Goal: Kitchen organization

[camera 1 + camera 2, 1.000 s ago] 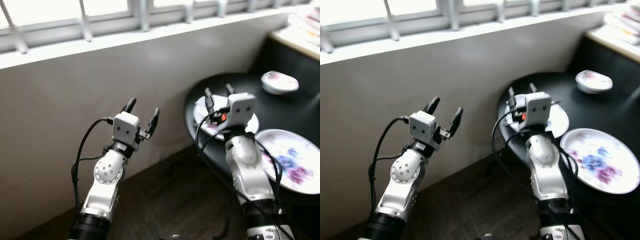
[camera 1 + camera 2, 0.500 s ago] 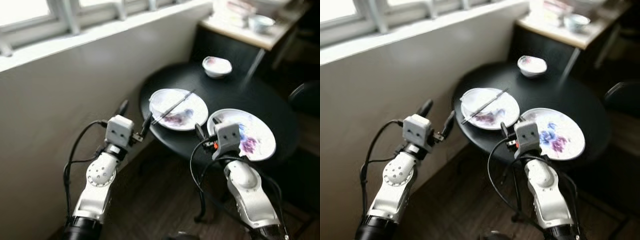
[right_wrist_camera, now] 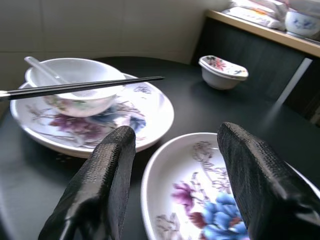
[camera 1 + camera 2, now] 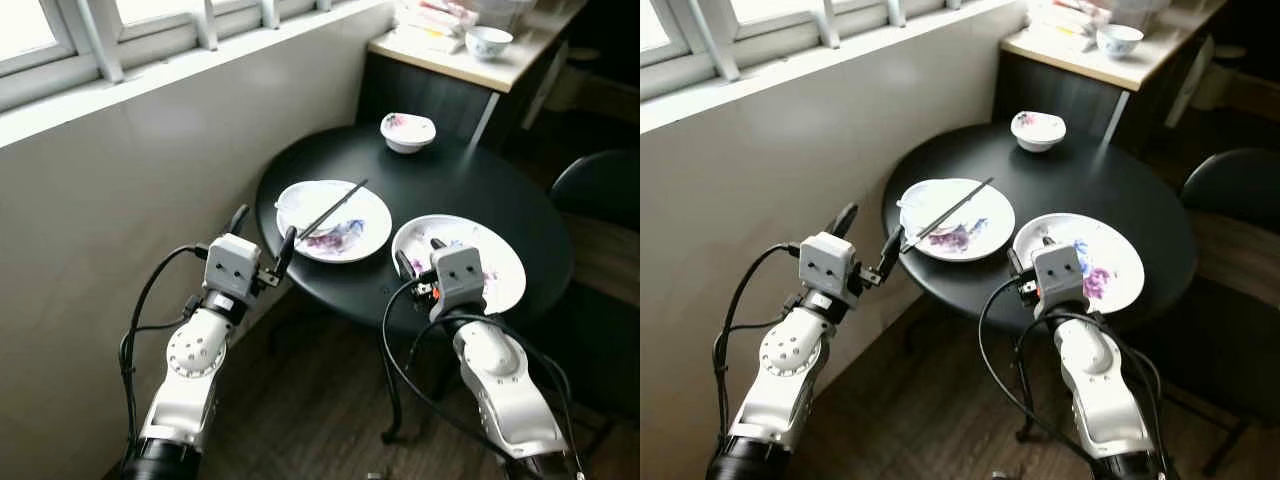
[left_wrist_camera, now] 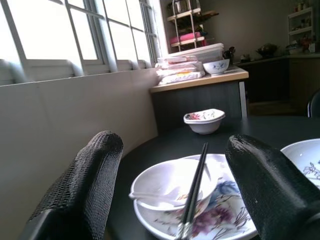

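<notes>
A round black table (image 4: 470, 185) holds two white plates with purple-blue flowers. The left plate (image 4: 352, 235) carries a white bowl (image 3: 75, 85) with a spoon (image 3: 37, 64) in it and black chopsticks (image 4: 330, 210) laid across. The right plate (image 4: 500, 265) sits bare, near a small floral bowl (image 4: 407, 131). The left gripper (image 4: 262, 250) at the table's edge and the right gripper (image 4: 420, 262) over the right plate both hang spread apart, holding nothing.

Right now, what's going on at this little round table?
The robot stands at the round black table with both arms raised and nothing held. Its left tool, open, hovers near the table's edge by a floral plate carrying a white bowl, a spoon and black chopsticks. Its right tool, open, is over the empty floral plate. A small bowl sits farther back.
</notes>
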